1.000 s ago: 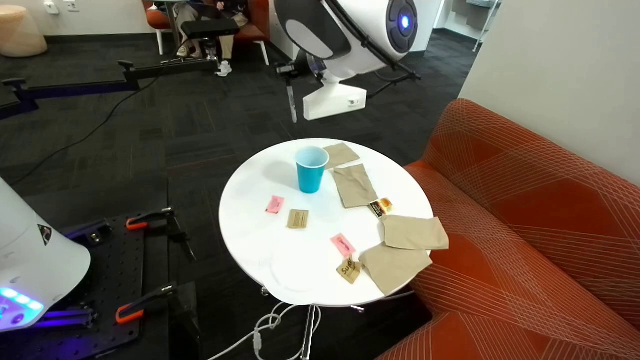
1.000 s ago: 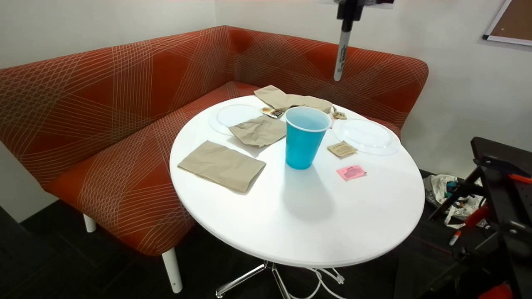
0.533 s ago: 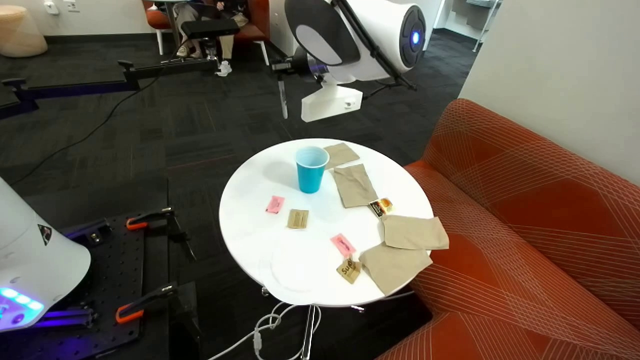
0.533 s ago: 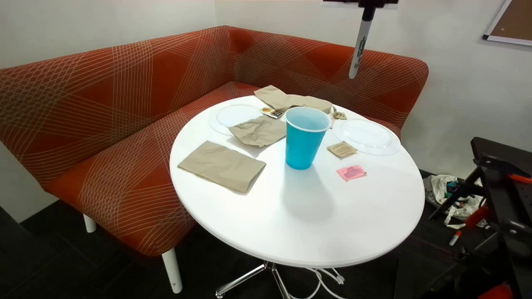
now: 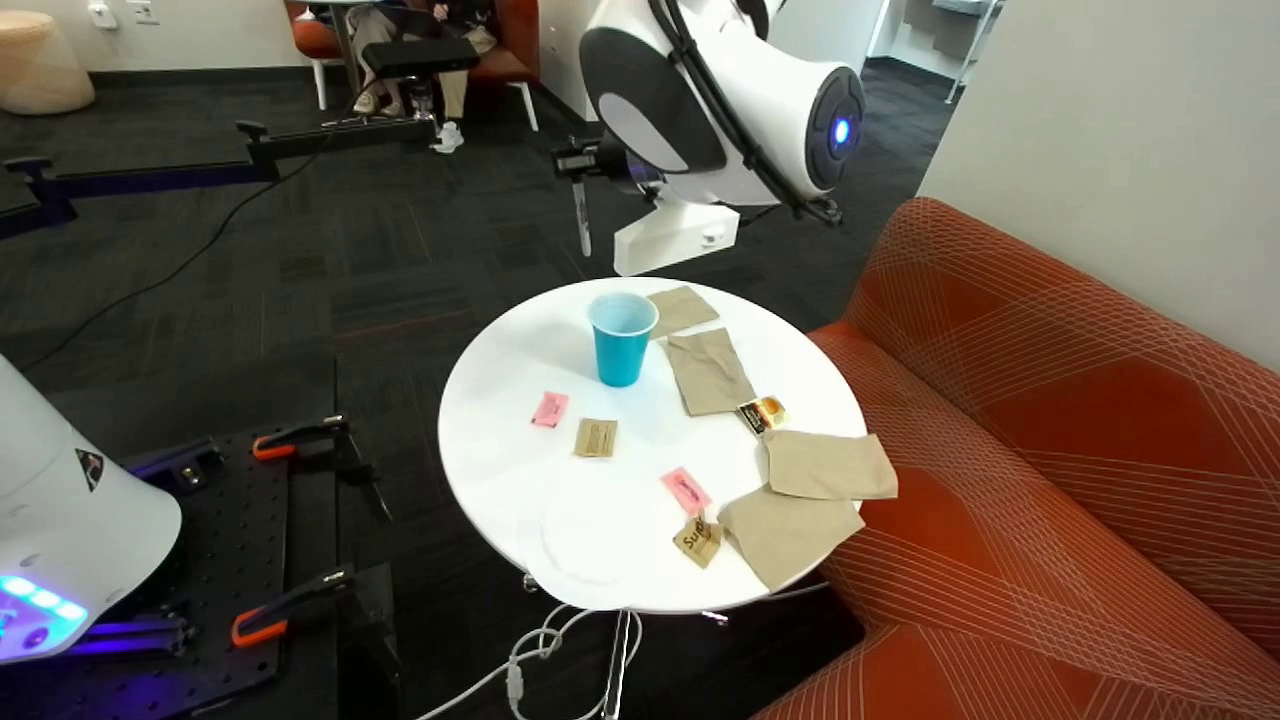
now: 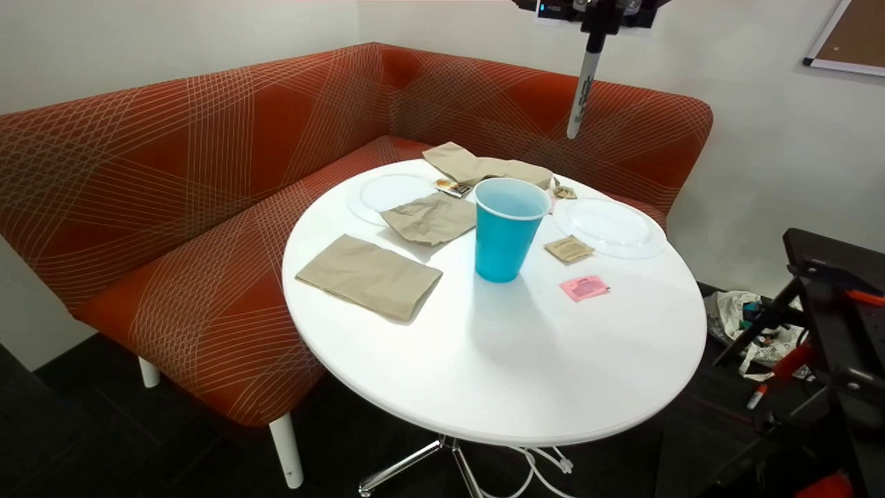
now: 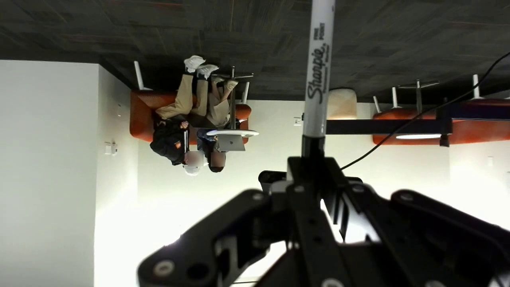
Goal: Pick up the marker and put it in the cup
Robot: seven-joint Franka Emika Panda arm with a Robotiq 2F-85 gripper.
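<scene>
One folded napkin (image 6: 370, 278), in an exterior view, lies close to the left edge of our round table (image 6: 601, 384). Next we find a clear disc (image 6: 393, 191) by the far-left edge, then a crumpled napkin (image 6: 432, 218) just left of the turquoise cup (image 6: 505, 243). The cup stands upright, and the table stretches white from its base to the near edge, leaving us wide room for moving. Right of it lie a tan packet (image 6: 569, 249) and a pink packet (image 6: 584, 288). Higher up, the gripper (image 7: 313, 163) is clamped on the dark end of the marker (image 6: 584, 90), which hangs slightly tilted, apart from the cup in both exterior views; whether it is over the table we cannot tell. Last, another clear disc (image 6: 612, 223) sits by the far-right edge.
</scene>
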